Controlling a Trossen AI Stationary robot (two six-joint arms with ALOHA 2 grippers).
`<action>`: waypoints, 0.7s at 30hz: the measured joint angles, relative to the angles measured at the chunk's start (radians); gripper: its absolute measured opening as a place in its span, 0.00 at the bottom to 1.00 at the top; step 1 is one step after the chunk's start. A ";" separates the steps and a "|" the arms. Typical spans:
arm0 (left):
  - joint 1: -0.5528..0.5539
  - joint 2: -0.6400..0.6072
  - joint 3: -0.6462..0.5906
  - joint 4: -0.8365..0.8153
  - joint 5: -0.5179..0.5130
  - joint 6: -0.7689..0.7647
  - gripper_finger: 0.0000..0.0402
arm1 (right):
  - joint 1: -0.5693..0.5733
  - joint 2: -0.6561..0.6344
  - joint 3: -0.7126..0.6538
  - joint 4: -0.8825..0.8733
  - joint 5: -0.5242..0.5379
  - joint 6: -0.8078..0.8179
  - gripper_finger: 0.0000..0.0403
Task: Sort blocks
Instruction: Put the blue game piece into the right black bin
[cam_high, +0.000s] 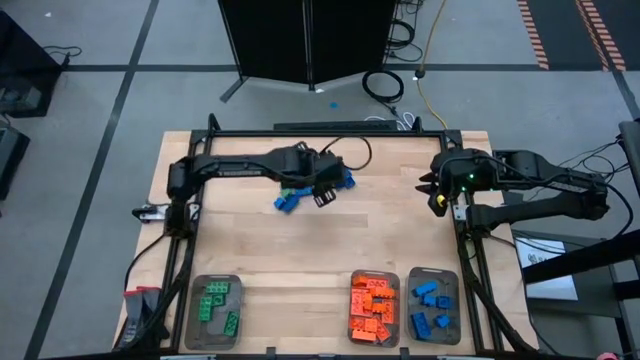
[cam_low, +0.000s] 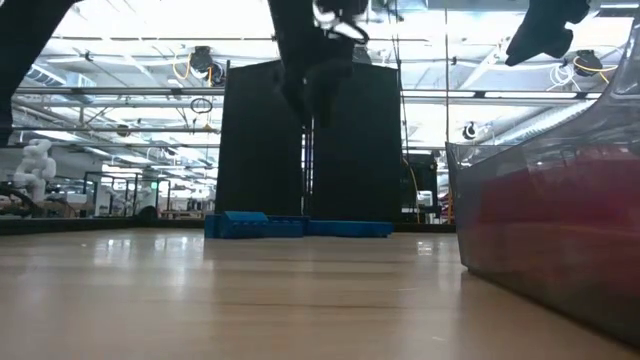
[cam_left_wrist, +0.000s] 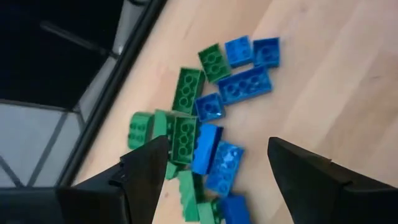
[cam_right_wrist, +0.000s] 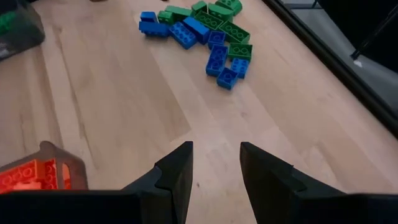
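3 clear trays (cam_high: 214, 283); 2 arms (cam_high: 240, 165); 2 grippers (cam_left_wrist: 214, 171); loose pile of blue and green blocks (cam_right_wrist: 205, 28), exact count unclear.

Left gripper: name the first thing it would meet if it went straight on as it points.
Probably the blue brick in the loose pile of blocks; it lies between the left gripper's open fingers, though depth is unclear.

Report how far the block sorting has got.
Done: green tray, orange tray and blue tray each hold matching blocks. In hand: open left gripper hovers empty over the pile. Left: that green-and-blue pile. Right gripper waits empty, open.
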 joint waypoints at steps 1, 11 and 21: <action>0.016 0.000 -0.025 0.037 0.023 0.002 0.69 | 0.000 0.000 0.000 0.000 0.000 -0.012 0.32; 0.175 -0.003 -0.240 0.251 0.165 0.053 0.69 | 0.000 -0.001 0.000 0.001 0.003 -0.146 0.32; 0.233 0.055 -0.299 0.288 0.231 0.174 0.69 | -0.001 -0.001 0.000 0.002 0.005 -0.179 0.32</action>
